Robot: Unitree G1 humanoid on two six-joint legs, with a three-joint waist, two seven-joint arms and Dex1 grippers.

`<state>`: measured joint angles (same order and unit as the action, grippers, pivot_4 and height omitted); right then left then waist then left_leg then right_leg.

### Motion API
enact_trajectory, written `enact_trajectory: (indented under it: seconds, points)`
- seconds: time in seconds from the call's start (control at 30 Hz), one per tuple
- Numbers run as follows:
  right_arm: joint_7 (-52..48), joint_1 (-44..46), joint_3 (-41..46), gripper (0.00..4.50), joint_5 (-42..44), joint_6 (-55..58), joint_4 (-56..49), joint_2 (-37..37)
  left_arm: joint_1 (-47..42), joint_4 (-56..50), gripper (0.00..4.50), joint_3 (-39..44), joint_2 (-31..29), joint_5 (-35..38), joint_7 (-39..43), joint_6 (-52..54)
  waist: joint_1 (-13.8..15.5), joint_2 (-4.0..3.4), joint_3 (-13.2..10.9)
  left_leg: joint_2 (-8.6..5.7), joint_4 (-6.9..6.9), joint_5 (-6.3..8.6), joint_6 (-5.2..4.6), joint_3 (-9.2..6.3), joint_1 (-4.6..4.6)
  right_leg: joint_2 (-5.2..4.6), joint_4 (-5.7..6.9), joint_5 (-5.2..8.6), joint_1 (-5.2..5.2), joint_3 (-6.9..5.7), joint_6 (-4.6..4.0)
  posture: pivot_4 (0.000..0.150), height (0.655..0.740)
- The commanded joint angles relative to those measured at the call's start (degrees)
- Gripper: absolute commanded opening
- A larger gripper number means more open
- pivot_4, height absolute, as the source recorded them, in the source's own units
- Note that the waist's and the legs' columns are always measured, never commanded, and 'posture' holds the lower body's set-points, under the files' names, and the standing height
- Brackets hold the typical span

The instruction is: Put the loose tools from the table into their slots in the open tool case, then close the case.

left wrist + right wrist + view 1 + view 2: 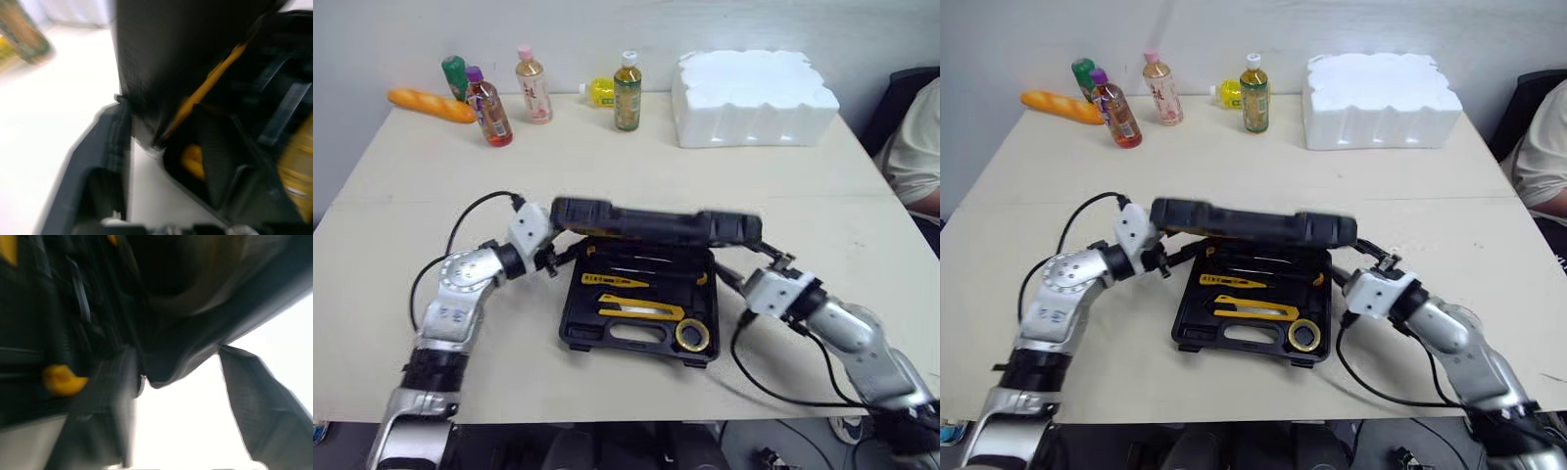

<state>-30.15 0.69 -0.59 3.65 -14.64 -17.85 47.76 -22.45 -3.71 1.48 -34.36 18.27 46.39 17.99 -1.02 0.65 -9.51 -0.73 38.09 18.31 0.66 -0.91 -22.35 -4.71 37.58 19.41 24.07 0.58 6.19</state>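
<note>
The black tool case (576, 338) sits open on the table (607, 166) near its front edge. Its lid (656, 223) is raised part-way over the base, in which yellow-handled tools (641, 311) and a tape roll (692, 335) lie. The left gripper (566, 255) is positioned at the lid's left end and the right gripper (741, 262) at its right end; both stand spread apart with the lid's edge between the fingers (115, 401), and whether they touch it cannot be told.
</note>
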Motion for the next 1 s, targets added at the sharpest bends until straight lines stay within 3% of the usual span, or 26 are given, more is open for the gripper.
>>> enact_trajectory:
  seconds: [0.03,0.07,0.2,0.3,0.37,0.5,0.57,0.63,0.73,0.83,0.93,1.0]
  points:
    - [-12.07,-13.83,15.12,3.08,22.05,13.84,-21.19,8.13,6.43,-7.75,3.99,9.31,-11.48,13.23,12.07,13.56,-0.37,-0.08,-0.14,0.05,0.0,0.0,0.0,-0.06,0.09,0.01,-0.04,0.0,-0.15,0.08,0.0,0.15,0.74]
    - [-13.54,-17.8,20.36,3.08,26.53,17.42,-24.0,8.96,8.39,-7.47,4.47,12.13,-14.12,15.37,14.32,15.07,-0.59,-0.06,-0.17,0.19,-0.01,0.07,0.05,-0.22,0.35,0.07,-0.2,0.03,-0.55,0.08,-0.07,0.15,0.74]
    - [-22.74,-38.59,42.93,3.08,49.71,38.52,-28.61,9.07,15.42,-1.69,4.47,18.82,-25.32,18.09,24.35,19.93,-0.34,0.05,-0.74,0.57,-0.28,0.59,-0.28,-0.45,1.76,0.24,-1.17,-0.02,-2.22,-0.25,-0.53,0.15,0.74]
    - [-32.73,-49.41,55.06,3.08,52.85,44.66,-25.78,6.69,18.8,6.84,4.47,21.57,-32.21,16.05,32.37,17.08,0.46,0.07,-0.78,0.6,-0.98,0.7,-0.3,-0.44,2.77,0.12,-1.96,0.17,-3.27,-0.3,-0.91,0.15,0.74]
    - [-32.64,-49.51,57.4,3.08,52.37,45.73,-23.89,6.12,17.78,11.22,4.47,20.66,-33.54,13.8,32.59,14.26,0.89,0.08,-0.78,0.61,-1.1,0.8,-0.34,-0.42,2.94,0.06,-2.12,0.54,-3.43,-0.27,-1.6,0.15,0.74]
    - [-32.85,-47.15,57.39,3.08,51.46,47.06,-23.23,5.52,12.52,15.0,4.47,18.0,-32.34,11.95,31.48,11.59,1.12,0.09,-0.78,0.6,-1.12,0.83,-0.42,-0.32,2.82,-0.06,-2.28,0.52,-3.37,-0.19,-1.66,0.15,0.74]
    - [-33.09,-46.35,57.0,3.08,51.08,47.7,-23.44,5.31,10.61,15.64,4.47,17.21,-31.58,11.64,30.9,11.39,1.13,0.05,-0.74,0.6,-1.13,0.83,-0.42,-0.31,2.47,-0.08,-2.25,0.43,-2.98,-0.19,-1.5,0.15,0.74]
    - [-33.32,-45.83,56.13,3.08,49.93,47.88,-23.87,5.11,9.13,15.16,4.47,16.58,-30.63,11.93,30.61,11.72,1.09,0.05,-0.74,0.58,-1.09,0.81,-0.37,-0.31,1.93,-0.06,-2.09,-0.03,-2.3,-0.22,-0.65,0.15,0.74]
    - [-32.82,-44.79,54.33,3.08,47.83,47.63,-24.3,4.88,7.02,14.9,4.47,16.13,-29.13,12.67,29.98,12.71,1.07,0.04,-0.74,0.6,-1.1,0.79,-0.26,-0.31,1.69,0.04,-1.97,0.0,-1.97,-0.24,-0.67,0.15,0.74]
    - [-32.21,-43.31,48.96,3.08,46.1,47.46,-26.68,4.93,0.68,15.85,3.61,13.12,-24.64,11.45,26.51,12.47,1.07,0.06,-0.72,0.59,-0.86,0.58,0.03,-0.23,1.1,0.13,-1.64,-0.04,-1.47,-0.24,-0.59,0.15,0.74]
    - [-30.21,-38.39,38.37,2.25,42.78,47.01,-27.35,5.93,-6.92,18.98,2.33,6.68,-18.47,6.89,23.28,10.37,1.21,0.1,-0.71,0.51,-0.62,0.56,-0.06,-0.19,1.14,0.16,-1.65,-0.11,-1.55,-0.23,-0.47,0.15,0.74]
    - [-29.35,-34.42,31.91,1.2,40.35,46.95,-26.51,6.67,-12.02,22.4,1.37,2.96,-14.23,3.64,21.32,8.31,1.29,0.11,-0.7,0.4,-0.44,0.55,-0.32,-0.15,1.14,0.15,-1.58,-0.23,-1.59,-0.17,-0.25,0.15,0.74]
